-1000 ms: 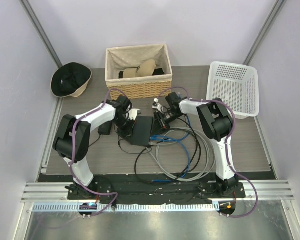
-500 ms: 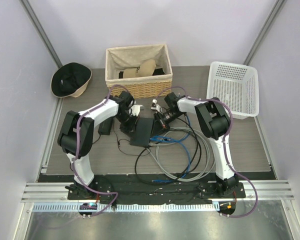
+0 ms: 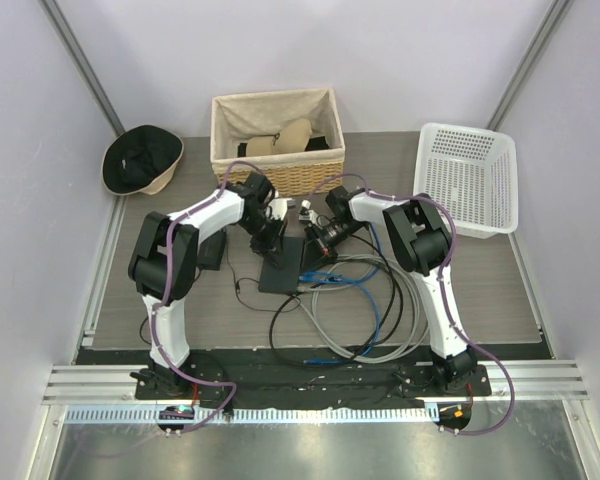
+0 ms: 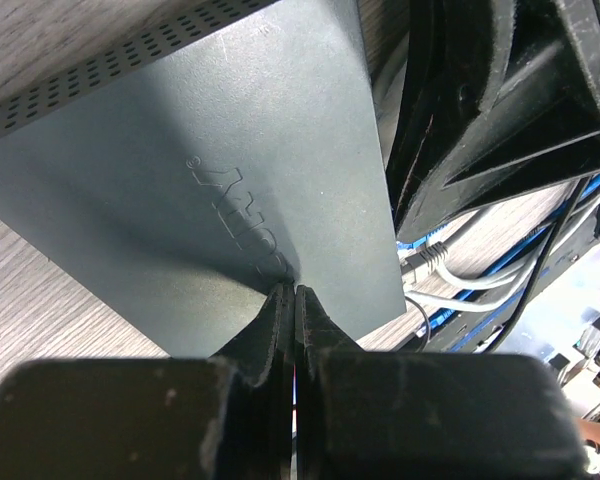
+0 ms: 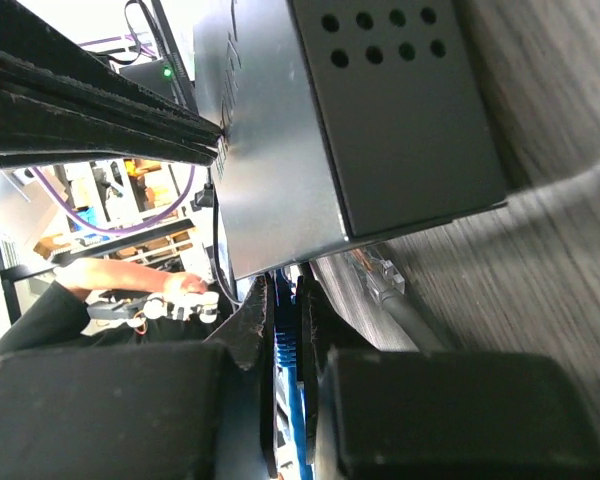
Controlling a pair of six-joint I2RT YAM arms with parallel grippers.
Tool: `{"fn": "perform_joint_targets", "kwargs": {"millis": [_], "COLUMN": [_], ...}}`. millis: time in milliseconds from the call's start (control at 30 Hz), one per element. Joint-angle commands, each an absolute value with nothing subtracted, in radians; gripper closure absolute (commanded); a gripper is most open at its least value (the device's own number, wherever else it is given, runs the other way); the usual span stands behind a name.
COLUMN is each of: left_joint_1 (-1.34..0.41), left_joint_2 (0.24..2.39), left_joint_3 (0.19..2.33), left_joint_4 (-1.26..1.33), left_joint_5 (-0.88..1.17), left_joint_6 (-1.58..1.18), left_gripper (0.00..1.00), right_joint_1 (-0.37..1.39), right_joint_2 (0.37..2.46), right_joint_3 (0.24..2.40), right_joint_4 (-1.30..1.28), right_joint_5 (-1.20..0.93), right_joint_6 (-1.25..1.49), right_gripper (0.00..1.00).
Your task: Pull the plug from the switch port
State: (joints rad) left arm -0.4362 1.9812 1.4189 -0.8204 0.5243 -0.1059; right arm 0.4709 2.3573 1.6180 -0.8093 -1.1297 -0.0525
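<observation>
Plug (image 5: pixel 286 345), blue with a ribbed boot, sits clamped between the fingers of the right gripper (image 5: pixel 283 285), whose jaws are closed tight on it. Its front end runs past the fingertips toward the narrow edge of the switch (image 4: pixel 180 150), but the port itself is hidden behind the fingers. Just beyond those jaws and to one side, a clear connector (image 5: pixel 385 282) on a grey cable sits at the same edge. The switch is a flat, matte black box with embossed lettering on its top face, a row of small slots along one side and round vent holes on another. It rests on the wood-grain table (image 3: pixel 180 300). The left gripper (image 4: pixel 293 295) is clenched with nothing between its jaws, its tips pressing on the top face of the switch, across from the right jaws.
</observation>
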Motion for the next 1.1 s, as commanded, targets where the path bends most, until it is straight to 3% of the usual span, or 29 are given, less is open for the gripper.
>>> {"fn": "perform_joint_targets", "kwargs": {"millis": [0, 233, 567, 800, 1067], "left_joint_1": [-0.442, -0.442, -0.442, -0.442, -0.440], "left_joint_2": [2.066, 2.091, 2.085, 2.083, 2.059], "left_joint_3": [1.348, 1.318, 1.279, 1.295, 1.295], "left_joint_4": [-0.772, -0.752, -0.739, -0.744, -0.738], "left_joint_5": [0.370, 0.336, 0.324, 0.322, 0.324], "left_joint_6": [-0.091, -0.087, -0.074, -0.067, -0.060], "left_gripper": [1.00, 1.00, 1.00, 1.00, 1.00], "right_joint_1": [0.459, 0.414, 0.400, 0.352, 0.273], "right_joint_2": [2.391, 2.385, 2.476, 2.309, 2.094], "right_joint_3": [1.628, 1.637, 1.692, 1.643, 1.678], "right_joint_4": [-0.824, -0.930, -0.948, -0.960, -1.065], "right_joint_5": [-0.974, -0.945, -1.141, -1.114, -0.912], "right_joint_6": [-0.116, -0.218, -0.164, -0.250, -0.373], "right_gripper": [0.98, 0.98, 0.98, 0.98, 0.98]}}
